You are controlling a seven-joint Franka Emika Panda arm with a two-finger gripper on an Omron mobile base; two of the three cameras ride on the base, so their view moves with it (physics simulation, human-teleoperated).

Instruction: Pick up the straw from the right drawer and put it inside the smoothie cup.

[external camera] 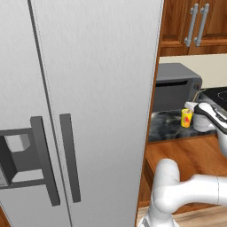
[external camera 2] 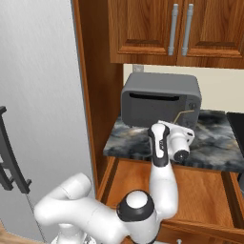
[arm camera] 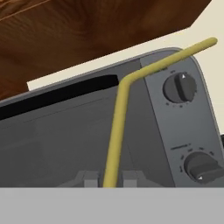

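The gripper [arm camera: 109, 179] is clamped on the straw [arm camera: 119, 114], which rises between the fingertips [arm camera: 91, 178] in the hand view, then bends and slants away across the microwave [arm camera: 65, 144] front. So the pick is done and the carry to the cup is in hand. In the right base view the drawer [external camera 2: 200, 190] stands pulled out under the counter [external camera 2: 214, 147], with the hand raised above it. In the left base view the cup [external camera: 187, 118] stands on the counter just before the microwave, close beside the hand; whether the straw's end is over its mouth is hard to tell. Next the straw needs tipping upright, one end centred over the cup, then lowering and letting go.
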